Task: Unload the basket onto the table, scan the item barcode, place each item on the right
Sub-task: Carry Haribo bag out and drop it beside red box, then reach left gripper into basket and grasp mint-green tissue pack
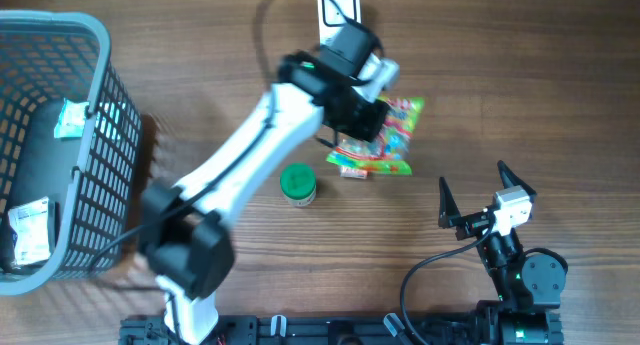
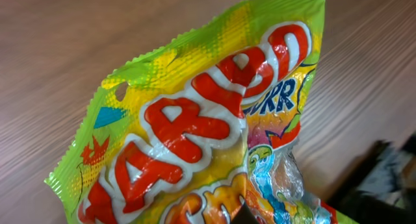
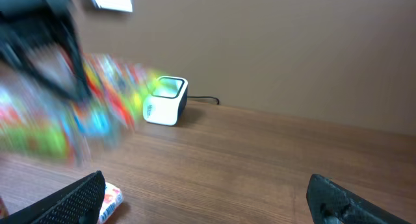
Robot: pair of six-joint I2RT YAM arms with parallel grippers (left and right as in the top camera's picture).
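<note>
1. Overhead view: the candy bag (image 1: 395,135) is clamped in the closed left gripper (image 1: 372,120) over the far middle of the table (image 1: 520,75). The arm covers part of the bag.
2. In the left wrist view the bag (image 2: 195,126) fills the frame. It is lime green and yellow with a crimped edge, fat red letters outlined in white, and a clear crinkled patch low down. Its bottom is cut off and its other face is hidden. Only a dark sliver of the gripper shows at the bottom edge.
3. From the right wrist the bag (image 3: 65,113) is a bright smear of colour held above the wood. It is too blurred to read.
4. The white scanner (image 1: 340,5) stands at the far edge just beyond the gripper, partly behind the arm. The right wrist view shows its green-lit top (image 3: 166,100) and a cable behind it.
5. A small packet (image 1: 352,171) lies just below the bag, its print too small to make out.
6. A green-lidded jar (image 1: 298,183) stands near the packet.
7. A grey basket (image 1: 110,155) at the left edge is cut off. It holds a white packet and a teal-and-white one.
8. The right gripper (image 1: 480,200) sits near the front right, its jaws spread wide and empty, well apart from the bag.
</note>
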